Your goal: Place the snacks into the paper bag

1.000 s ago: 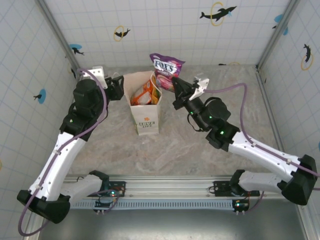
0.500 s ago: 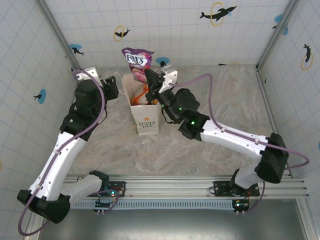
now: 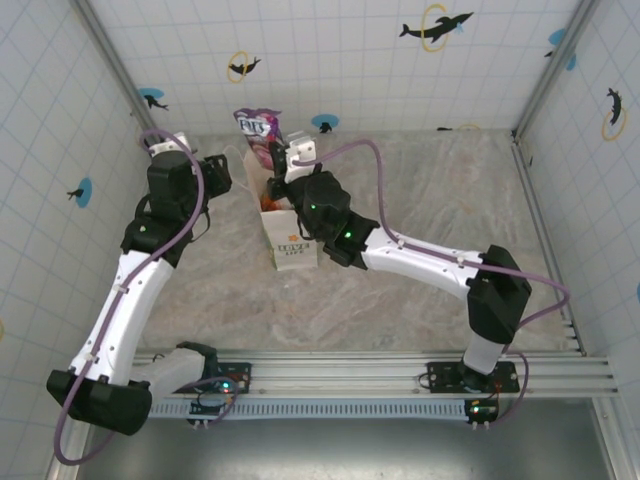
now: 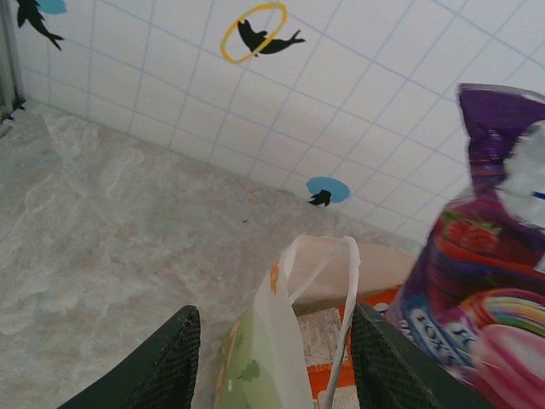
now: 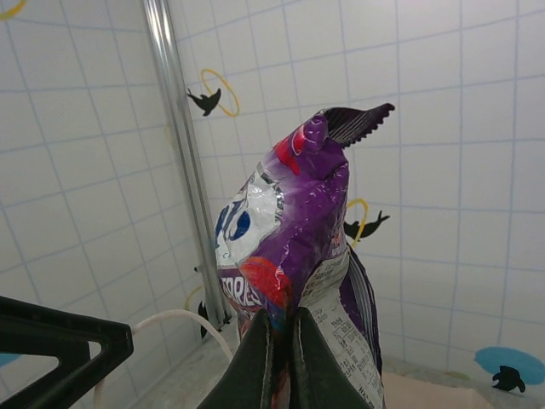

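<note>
Jaws on the right gripper (image 5: 277,336) pinch a purple snack packet (image 5: 294,230) shut, hanging it over the mouth of the paper bag (image 3: 292,245) to drop; left gripper (image 4: 272,362) jaws are short of its rim, parted.

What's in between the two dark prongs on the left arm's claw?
Nothing; the top edge of the paper bag and its thin loop handle are beyond them, seen in the left wrist view. The purple packet hangs beside them.

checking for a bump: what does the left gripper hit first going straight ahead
Most likely the bag: its rim and handle sit beyond the jaws of the left gripper, though depth is unclear.
</note>
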Controlling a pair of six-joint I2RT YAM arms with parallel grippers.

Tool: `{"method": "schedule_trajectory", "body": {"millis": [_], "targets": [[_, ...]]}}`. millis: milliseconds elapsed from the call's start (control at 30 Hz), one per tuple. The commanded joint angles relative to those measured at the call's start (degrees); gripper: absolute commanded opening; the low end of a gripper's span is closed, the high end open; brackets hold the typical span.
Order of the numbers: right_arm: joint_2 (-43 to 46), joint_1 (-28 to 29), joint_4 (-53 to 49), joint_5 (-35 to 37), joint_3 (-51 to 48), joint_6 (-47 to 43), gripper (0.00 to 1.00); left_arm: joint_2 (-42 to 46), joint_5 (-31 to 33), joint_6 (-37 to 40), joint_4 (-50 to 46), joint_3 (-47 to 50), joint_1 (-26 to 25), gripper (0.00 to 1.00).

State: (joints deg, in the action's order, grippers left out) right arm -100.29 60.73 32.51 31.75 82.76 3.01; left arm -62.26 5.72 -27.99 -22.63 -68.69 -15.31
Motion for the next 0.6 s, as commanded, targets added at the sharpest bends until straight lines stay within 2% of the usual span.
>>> {"method": "schedule_trajectory", "body": {"millis": [0,100,200,367,500,533,567], "targets": [[-0.6,-0.3,0.5,1.3,3.8,1.6,0.11,-0.6,-2.4,-0.7,0.1,0.2,0.6,0.49],[-0.3,-0.2,-0.9,0.1,4.1,2.4,0.32,-0.9,-2.9,-0.5,0.2,-0.2,0.6,0.49],[0.7,0.2,-1.7,-0.5,4.0,2.2,0.43,-1.3,-4.2,-0.4,0.7,-0.3,0.8,0.49],[3.9,0.5,-3.8,-1.7,3.3,0.5,0.46,-1.9,-7.6,-0.8,2.5,0.5,1.2,0.48],[8.3,-1.4,-11.4,-5.6,3.2,2.8,0.47,-2.8,-10.7,-1.7,4.2,0.4,1.2,0.48],[9.5,-2.5,-13.9,-7.2,3.3,4.2,0.47,-3.1,-10.8,-2.2,4.5,0.2,1.4,0.47],[10.4,-3.5,-15.8,-9.1,3.3,5.9,0.47,-3.6,-11.1,-2.9,4.5,-0.2,1.7,0.39]]}}
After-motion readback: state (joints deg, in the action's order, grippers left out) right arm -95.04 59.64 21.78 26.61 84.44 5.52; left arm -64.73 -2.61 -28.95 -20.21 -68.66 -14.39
